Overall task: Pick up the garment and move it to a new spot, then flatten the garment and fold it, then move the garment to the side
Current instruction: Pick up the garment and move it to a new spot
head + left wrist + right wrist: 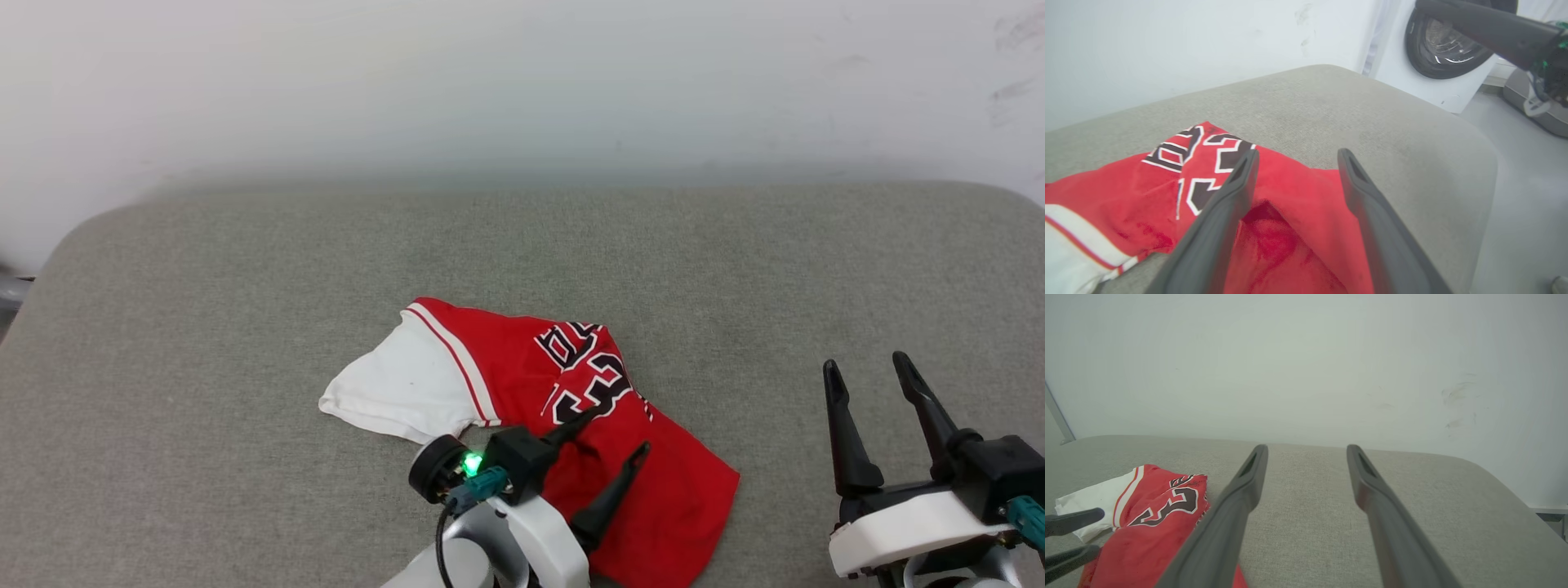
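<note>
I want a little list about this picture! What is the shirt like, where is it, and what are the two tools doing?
thing: shirt, red with a white sleeve and a black 23
shape: crumpled, not folded
place: on the grey cushion, near its front middle
left tool: open, fingers spread over the shirt's red part
right tool: open, to the right of the shirt, over bare cushion, not touching it
behind: white wall
</note>
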{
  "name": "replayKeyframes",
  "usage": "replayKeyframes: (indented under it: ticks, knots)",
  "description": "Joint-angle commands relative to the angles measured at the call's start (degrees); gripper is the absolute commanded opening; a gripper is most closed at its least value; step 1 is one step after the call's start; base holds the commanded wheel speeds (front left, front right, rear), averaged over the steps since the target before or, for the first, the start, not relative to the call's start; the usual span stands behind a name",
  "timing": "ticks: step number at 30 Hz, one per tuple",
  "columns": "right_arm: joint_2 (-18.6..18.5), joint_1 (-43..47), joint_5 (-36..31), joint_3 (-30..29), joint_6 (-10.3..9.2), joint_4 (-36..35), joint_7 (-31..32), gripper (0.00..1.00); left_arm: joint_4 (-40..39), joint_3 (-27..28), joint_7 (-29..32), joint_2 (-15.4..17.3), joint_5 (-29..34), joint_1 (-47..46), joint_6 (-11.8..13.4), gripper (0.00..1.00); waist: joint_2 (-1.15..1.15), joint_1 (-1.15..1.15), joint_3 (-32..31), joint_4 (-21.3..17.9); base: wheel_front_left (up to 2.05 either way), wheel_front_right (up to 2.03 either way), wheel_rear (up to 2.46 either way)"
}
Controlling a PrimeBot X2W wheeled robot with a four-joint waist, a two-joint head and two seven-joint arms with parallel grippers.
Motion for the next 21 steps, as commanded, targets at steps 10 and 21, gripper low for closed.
replayKeyframes:
  ticks: [10, 21]
  knots:
    - [0.0, 2.2, 0.8, -0.1, -0.02, -0.1, 0.8, 1.0, -10.1, 12.7, -0.9, 3.2, 2.3, 5.0, 5.8, 1.0, 0.0, 0.0, -3.0, 2.6, 0.0, 0.0, 0.0]
    - [0.0, 3.6, 1.5, 0.2, -0.02, 0.1, 2.3, 1.0, -12.7, 27.6, -0.8, 6.8, 6.0, 11.8, 9.8, 1.0, 0.0, 0.0, -3.9, 4.1, 0.0, 0.0, 0.0]
